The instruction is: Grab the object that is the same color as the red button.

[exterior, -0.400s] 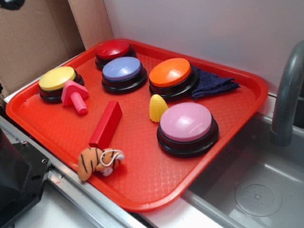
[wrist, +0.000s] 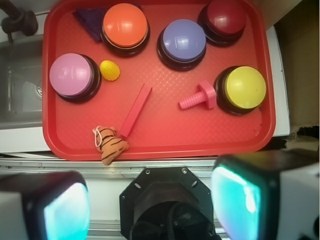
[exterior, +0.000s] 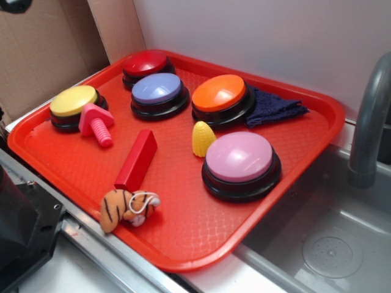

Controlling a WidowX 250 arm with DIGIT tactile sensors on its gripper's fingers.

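one red bar [exterior: 137, 160] flat on tray [exterior: 195, 232], tiger toy [exterior: 127, 209] touching near end; tool [wrist: 150, 205] open, well apart.

Tray [exterior: 293, 183]: bright red, fine cross-hatch texture on its floor.
Red button [exterior: 145, 63]: dark glossy red dome, black base.
Bar block [exterior: 137, 160]: glossy red, close to the tray's own red.
Other dome buttons: yellow [exterior: 73, 101], lavender-blue [exterior: 157, 88], orange [exterior: 218, 93], pink [exterior: 239, 156]; black bases throughout.
Bolt [exterior: 98, 124]: pink.
Toy corn [exterior: 203, 138]: yellow, ridged.
Plush tiger [exterior: 127, 208]: orange, black stripes, white patch.
Cloth [exterior: 275, 107]: dark navy, possibly purple.
Sink [exterior: 330, 244]: grey.
Gripper fingers [wrist: 235, 195]: pads glow cyan, blurred in the wrist view.
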